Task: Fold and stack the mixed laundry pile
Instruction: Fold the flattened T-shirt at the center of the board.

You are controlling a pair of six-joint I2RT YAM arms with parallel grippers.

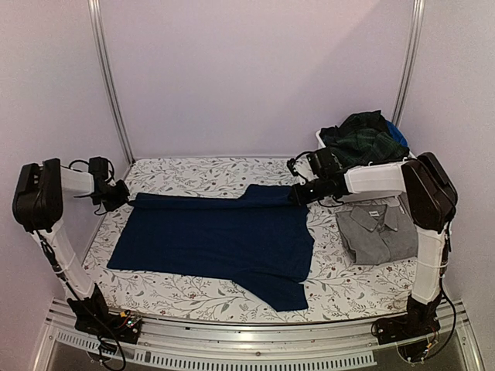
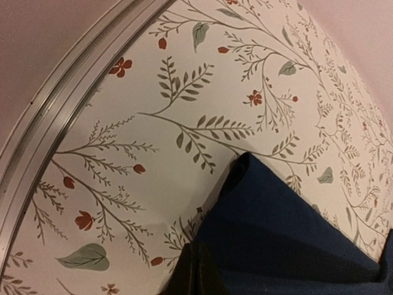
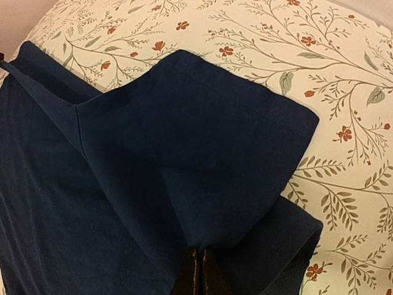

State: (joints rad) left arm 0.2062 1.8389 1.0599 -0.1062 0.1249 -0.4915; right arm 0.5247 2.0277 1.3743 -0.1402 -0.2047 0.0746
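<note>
**Navy garment spread flat, both pincers clamped on its far edge**

- Navy garment (image 1: 224,232): spread across the middle of the counter (image 1: 193,174), mostly flat. One flap juts toward the near edge on the right side.
- Left pincer (image 1: 124,197): at the garment's far-left corner, low over the cloth. In the left wrist view the navy fabric bunches up into the dark fingers (image 2: 191,270) at the bottom of the frame, so it is closed on the fabric. An aluminium rail (image 2: 55,117) runs along the counter edge just beyond.
- Right pincer (image 1: 298,193): at the far-right corner. In the right wrist view the fingertips (image 3: 199,276) are pressed together on a doubled-over flap of the same garment. There is a fold crease and a second layer under it.
- Grey shirt (image 1: 377,232): folded, collar up, on the right side of the counter. It is apart from the navy one and lies under the right arm.
- Plaid garment (image 1: 363,139): dark green, heaped in the white bin (image 1: 322,141) at the far-right corner, with a bit of blue cloth behind it.
</note>
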